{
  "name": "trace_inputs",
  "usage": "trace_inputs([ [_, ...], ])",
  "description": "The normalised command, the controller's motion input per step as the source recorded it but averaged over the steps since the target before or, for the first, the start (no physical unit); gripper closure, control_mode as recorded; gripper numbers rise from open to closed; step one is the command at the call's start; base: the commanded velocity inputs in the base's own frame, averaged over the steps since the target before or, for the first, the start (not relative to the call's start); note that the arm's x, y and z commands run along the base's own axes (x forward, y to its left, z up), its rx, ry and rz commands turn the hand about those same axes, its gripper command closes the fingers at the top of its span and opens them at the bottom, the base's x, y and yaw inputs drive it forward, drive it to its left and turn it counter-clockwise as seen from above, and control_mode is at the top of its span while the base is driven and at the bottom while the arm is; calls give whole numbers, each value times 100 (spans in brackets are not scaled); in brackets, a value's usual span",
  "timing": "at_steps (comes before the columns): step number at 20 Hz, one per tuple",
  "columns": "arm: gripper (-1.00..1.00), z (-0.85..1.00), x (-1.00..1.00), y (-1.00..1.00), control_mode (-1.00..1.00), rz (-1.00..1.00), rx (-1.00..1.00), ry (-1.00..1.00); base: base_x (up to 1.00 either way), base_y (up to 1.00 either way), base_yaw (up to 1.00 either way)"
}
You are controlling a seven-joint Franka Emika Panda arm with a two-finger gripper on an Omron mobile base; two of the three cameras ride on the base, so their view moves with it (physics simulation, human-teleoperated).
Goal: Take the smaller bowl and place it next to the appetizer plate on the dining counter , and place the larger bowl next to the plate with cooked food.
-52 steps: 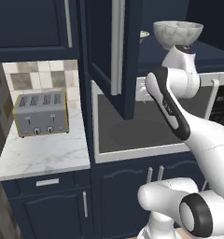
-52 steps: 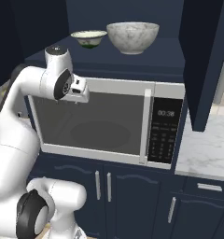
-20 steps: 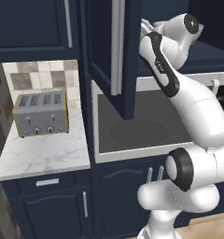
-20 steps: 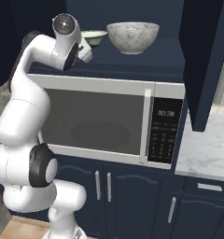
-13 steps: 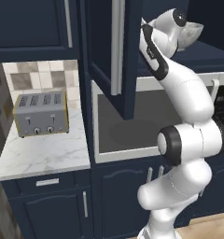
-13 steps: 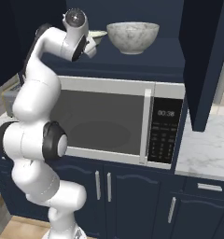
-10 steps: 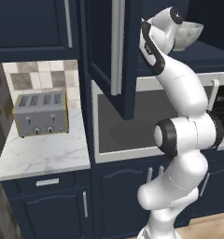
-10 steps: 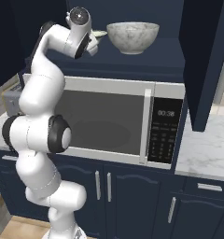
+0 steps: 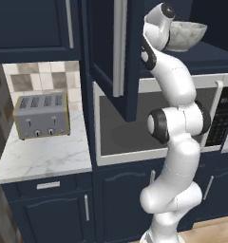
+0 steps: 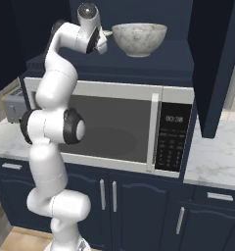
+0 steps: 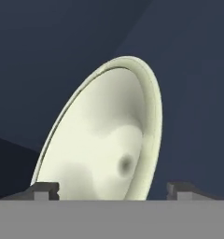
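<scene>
**Gripper at the smaller bowl on the shelf above the microwave**

The smaller bowl [image 11: 107, 137] sat directly ahead of the gripper [image 11: 113, 189], its cream inside facing the hand camera and its rim showing as a tilted oval rising above the two fingertips [image 11: 45, 190]. The fingers stood spread, one on each side of the bowl, with a gap showing in the hand view only between the right tip and the bowl's wall; whether either touched it could not be told. In the right base view only a sliver of that bowl's rim [image 10: 106, 34] showed past the hand. Just beyond the gripper on that side stood the larger bowl [image 10: 139, 39], upright on its small foot, near the smaller one but apart from it. Both rested on the dark shelf [image 10: 153, 63] over the microwave [image 10: 129, 127]. The open cabinet door [image 9: 113, 52] hung to the gripper's other side, narrowing the room there, and dark cabinet space lay behind the bowls.
</scene>
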Motion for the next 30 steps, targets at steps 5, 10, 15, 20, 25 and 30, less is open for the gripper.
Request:
trace_inputs([
  [5,100,-13,28,0,-100,-12,0,0,0,0,0],
  [10,100,-3,5,0,-100,-12,6,-6,0,0,0],
  [15,100,1,-66,0,-100,-7,19,-28,0,0,0],
  [20,100,-18,-97,0,-100,-4,19,-14,0,0,0],
  [25,100,3,-100,-7,-100,0,4,0,0,0,0],
  [30,100,9,-100,0,-100,0,-8,1,0,0,0],
])
